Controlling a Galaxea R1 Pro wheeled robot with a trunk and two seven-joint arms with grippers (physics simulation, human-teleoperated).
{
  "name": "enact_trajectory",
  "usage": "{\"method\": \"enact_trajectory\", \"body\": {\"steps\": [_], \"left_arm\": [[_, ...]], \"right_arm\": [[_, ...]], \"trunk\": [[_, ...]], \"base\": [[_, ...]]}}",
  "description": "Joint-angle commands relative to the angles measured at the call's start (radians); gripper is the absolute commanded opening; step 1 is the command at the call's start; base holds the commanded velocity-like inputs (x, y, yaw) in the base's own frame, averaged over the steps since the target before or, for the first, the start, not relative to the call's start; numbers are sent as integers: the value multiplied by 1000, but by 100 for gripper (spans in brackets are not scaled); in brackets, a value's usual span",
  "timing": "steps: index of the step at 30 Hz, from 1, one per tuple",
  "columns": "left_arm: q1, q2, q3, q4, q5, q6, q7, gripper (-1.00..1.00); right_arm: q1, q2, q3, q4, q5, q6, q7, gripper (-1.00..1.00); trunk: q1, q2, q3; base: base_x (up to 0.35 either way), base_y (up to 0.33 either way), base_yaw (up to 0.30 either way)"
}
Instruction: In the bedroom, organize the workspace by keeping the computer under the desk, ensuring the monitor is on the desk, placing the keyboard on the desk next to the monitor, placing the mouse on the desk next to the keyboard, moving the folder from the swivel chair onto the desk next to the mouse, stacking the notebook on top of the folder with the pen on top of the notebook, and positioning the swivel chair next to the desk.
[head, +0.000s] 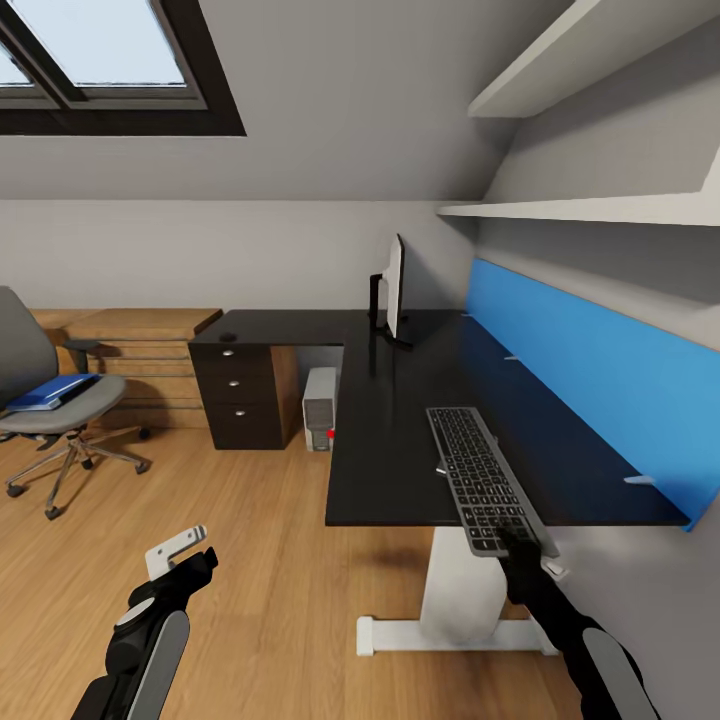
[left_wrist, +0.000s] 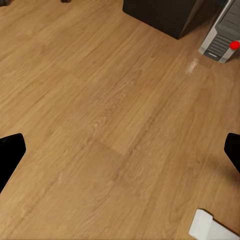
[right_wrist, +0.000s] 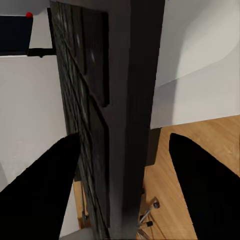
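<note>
The right tool (head: 522, 540) grips the near short end of the keyboard (head: 484, 476), a slim, stiff, light slab lying on the black tabletop (head: 400, 420) and overhanging its near edge, likely slippery; the left tool (head: 180, 552) hangs released over the floor.

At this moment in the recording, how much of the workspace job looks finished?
Done: the monitor stands on the desk, and the computer sits under it.

In hand: the right end effector holds the keyboard at its near end, overhanging the desk edge, well short of the monitor.

Left: the folder is on the swivel chair, which stands away from the desk. The left end effector is open and empty.
</note>
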Motion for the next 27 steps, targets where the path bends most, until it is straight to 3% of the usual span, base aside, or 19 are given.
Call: {"method": "enact_trajectory", "body": {"steps": [1,12,21,24,25,27], "left_arm": [[-1,-1,1,-2,10,2,6,100],[-1,-1,1,-1,10,2,6,100],[-1,-1,0,-1,9,0,8,100],[-1,-1,-1,-1,10,0,9,100],[-1,5,-2,248,-7,-12,10,100],[-1,7,-2,323,-24,-15,9,100]], "right_arm": [[0,0,-1,-2,-8,5,-8,-100],[-1,1,2,-2,-8,8,-7,-100],[0,4,1,-29,-8,7,-3,-100],[2,30,3,-91,-7,6,-2,-100],[26,50,10,-217,5,2,61,-100],[36,50,18,-235,5,0,62,-100]], "trunk": [[0,-1,-1],[0,-1,-1],[-35,62,27],[-46,83,37],[-50,90,40],[-54,97,44]], "base": [[2,0,0],[0,0,0],[0,0,0],[0,0,0],[0,0,35],[0,0,72]]}}
